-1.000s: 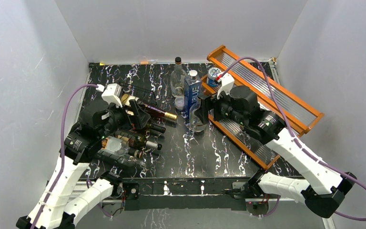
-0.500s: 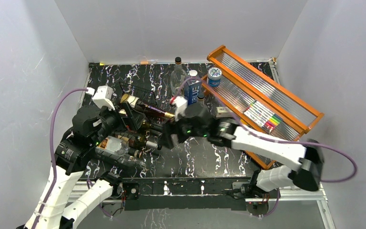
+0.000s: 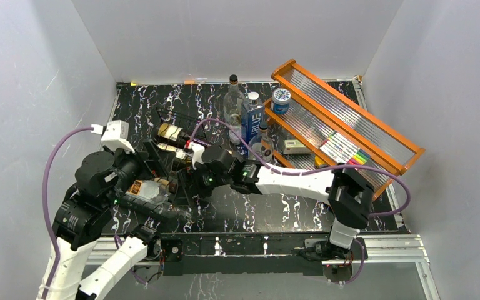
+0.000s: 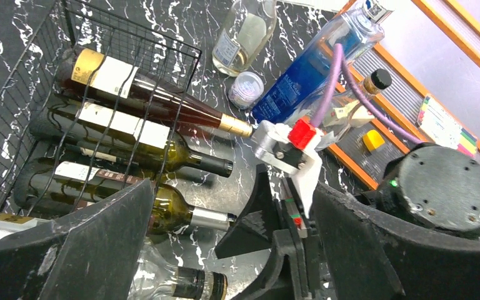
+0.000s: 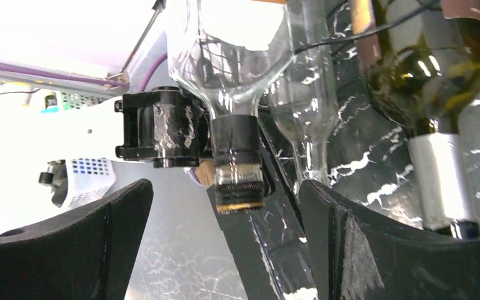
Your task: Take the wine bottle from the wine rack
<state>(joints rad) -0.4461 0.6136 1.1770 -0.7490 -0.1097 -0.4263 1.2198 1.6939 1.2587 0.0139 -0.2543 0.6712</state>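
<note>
**Bottle Not Gripped; Both Claws Released**

The wine rack (image 4: 31,94) stood on the left half of the black marbled table (image 3: 275,200). Its wine bottles lay on their sides inside it, necks pointing toward the table's middle. The far one was a red-wine bottle (image 4: 156,100) with a gold capsule. Nearer were a dark green bottle (image 4: 144,140), then a green bottle with a silver capsule (image 5: 437,181). A clear bottle (image 5: 237,150) lay at the near end.

The right arm reached across the table to the bottle necks. The right gripper (image 5: 225,187) was spread wide, with the clear bottle's neck between its fingers (image 5: 100,244) and a gap on either side. It gripped nothing.

The left gripper (image 4: 232,187) hung at the rack's near end, likewise spread wide and empty.

An orange tiered shelf (image 3: 350,112) stood on the right, well apart from the rack.
</note>
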